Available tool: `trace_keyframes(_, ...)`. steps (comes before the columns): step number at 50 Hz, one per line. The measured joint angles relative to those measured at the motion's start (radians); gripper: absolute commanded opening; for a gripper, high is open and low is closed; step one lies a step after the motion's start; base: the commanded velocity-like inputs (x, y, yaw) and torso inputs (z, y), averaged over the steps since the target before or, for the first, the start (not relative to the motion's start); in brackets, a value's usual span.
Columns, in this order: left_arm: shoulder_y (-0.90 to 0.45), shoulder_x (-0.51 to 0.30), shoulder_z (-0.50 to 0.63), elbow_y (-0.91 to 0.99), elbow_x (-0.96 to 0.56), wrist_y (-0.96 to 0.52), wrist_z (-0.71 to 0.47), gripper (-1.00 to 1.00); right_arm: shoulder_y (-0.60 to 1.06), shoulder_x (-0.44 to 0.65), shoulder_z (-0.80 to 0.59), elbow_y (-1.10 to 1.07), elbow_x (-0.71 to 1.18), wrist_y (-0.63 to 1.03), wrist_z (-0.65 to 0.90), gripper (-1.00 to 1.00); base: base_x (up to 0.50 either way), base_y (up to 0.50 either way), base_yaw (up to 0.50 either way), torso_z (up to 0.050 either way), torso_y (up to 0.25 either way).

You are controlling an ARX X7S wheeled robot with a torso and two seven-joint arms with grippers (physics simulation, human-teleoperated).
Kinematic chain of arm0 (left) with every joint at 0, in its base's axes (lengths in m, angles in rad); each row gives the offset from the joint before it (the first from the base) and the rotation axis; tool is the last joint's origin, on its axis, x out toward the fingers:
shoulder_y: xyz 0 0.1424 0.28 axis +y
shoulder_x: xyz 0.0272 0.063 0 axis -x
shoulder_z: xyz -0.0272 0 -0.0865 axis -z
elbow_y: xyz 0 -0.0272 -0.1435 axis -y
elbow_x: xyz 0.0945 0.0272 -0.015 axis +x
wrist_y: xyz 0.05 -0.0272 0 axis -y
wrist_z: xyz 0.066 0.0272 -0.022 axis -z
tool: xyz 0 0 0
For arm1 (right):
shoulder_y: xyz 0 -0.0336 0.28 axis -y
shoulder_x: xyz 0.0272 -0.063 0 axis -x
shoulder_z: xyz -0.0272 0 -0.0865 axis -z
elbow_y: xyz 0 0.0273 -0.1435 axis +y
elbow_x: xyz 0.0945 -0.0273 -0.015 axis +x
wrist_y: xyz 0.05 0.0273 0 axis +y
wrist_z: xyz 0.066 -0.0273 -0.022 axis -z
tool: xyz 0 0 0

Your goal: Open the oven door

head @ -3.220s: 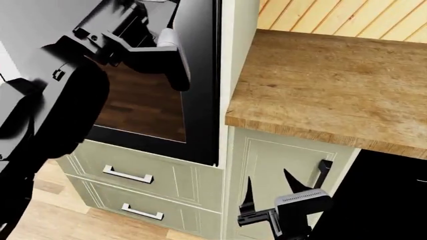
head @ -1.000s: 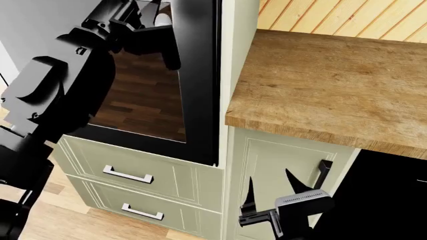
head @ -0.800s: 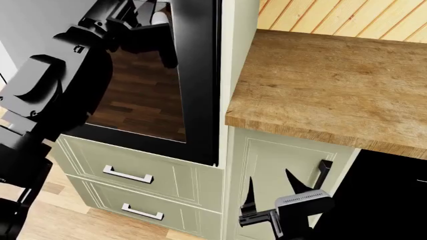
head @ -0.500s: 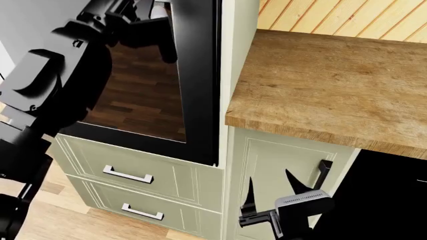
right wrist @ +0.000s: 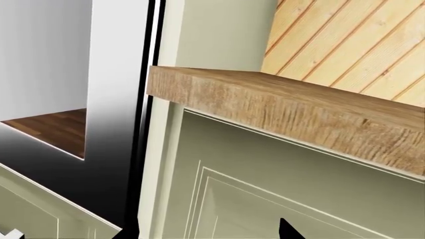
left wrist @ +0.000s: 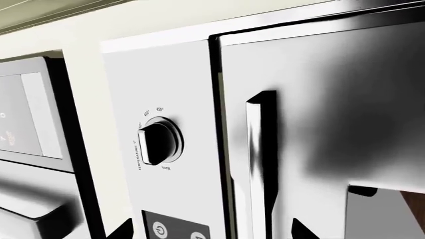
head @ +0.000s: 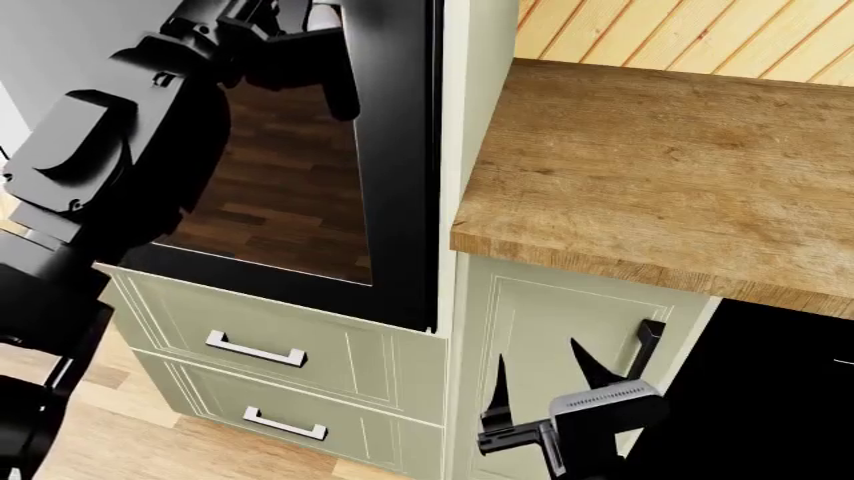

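Door: the large glossy black-framed oven door with the dark reflective glass window (head: 314, 170) is sitting in the tall pale cabinet column, left of the thick wooden bench top (head: 667, 170) and above the two pale green drawers with silver bar handles (head: 256, 349). In the head view it looks close to flush with its surround; you cannot yet call it open.

Handle: the long silver bar handle (left wrist: 256, 164) is running along the door's edge, just beside the brushed control panel with the black temperature knob (left wrist: 159, 141).

Left hand: your left hand (head: 287, 30) is working at the top of the door. Its dark fingertips (left wrist: 302, 231) are only just showing in the wrist view, one on each side of the bar, so the fingers are standing apart and are not clamped on it.

Right hand: your right hand (head: 534, 385) is hanging low in front of the pale green cabinet door with a black bar handle (head: 650, 345), fingers spread, holding nothing.

Doing it well: you are lining up a grasp, so centre the bar between the fingers, keep clear of the knob, close fully before pulling, then follow the hinge arc outward and down rather than tugging straight.
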Motion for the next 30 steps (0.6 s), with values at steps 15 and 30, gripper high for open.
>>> trace_keyframes(15, -0.021, 0.011, 0.006, -0.054, 0.001, 0.007, -0.011, 1.00, -0.004, 0.006, -0.004, -0.016, 0.003, 0.010, 0.008, 1.00, 0.00, 0.00, 0.00, 0.000, 0.000)
trace_keyframes(30, -0.054, 0.028, 0.015, -0.110, 0.002, 0.019, -0.021, 1.00, -0.006, 0.010, -0.009, -0.028, 0.007, 0.018, 0.012, 1.00, 0.00, 0.00, 0.00, 0.000, 0.000)
